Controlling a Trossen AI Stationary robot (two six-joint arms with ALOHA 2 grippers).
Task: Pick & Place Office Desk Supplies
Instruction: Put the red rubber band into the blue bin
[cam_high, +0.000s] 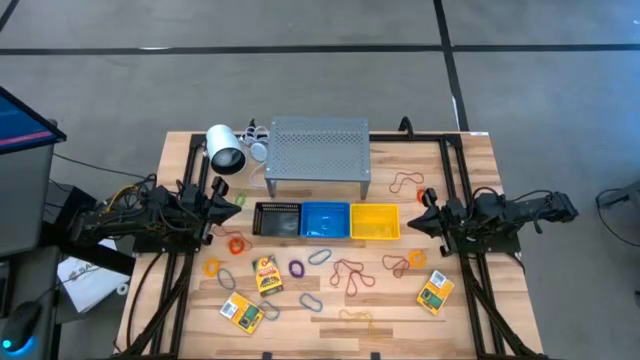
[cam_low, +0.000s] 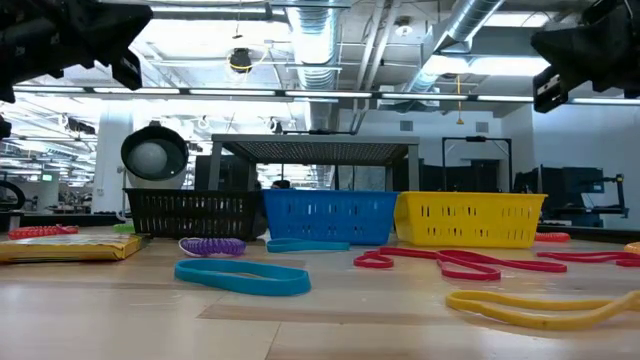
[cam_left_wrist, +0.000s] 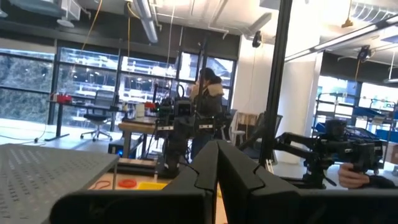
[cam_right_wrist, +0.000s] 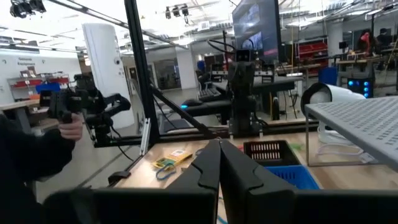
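The office desk supplies lie loose on the near half of the wooden table: yellow-and-green packs (cam_high: 266, 274) (cam_high: 242, 313) (cam_high: 435, 292), an orange band (cam_high: 236, 244), a purple band (cam_high: 297, 267), red-brown bands (cam_high: 350, 275) and blue rubber bands (cam_high: 320, 257). My left gripper (cam_high: 238, 203) (cam_left_wrist: 217, 163) hovers shut at the table's left side, pointing toward the black bin (cam_high: 277, 219). At the right side my right gripper (cam_high: 416, 222) (cam_right_wrist: 219, 163) hovers shut, pointing toward the yellow bin (cam_high: 375, 222). Neither gripper holds anything.
A black, a blue (cam_high: 325, 221) and a yellow bin stand in a row mid-table. Behind them stand the grey perforated shelf (cam_high: 318, 150) and a white lamp-like cylinder (cam_high: 225, 150). A person (cam_left_wrist: 208, 99) stands beyond the table, and a hand (cam_right_wrist: 71, 127) shows off to one side.
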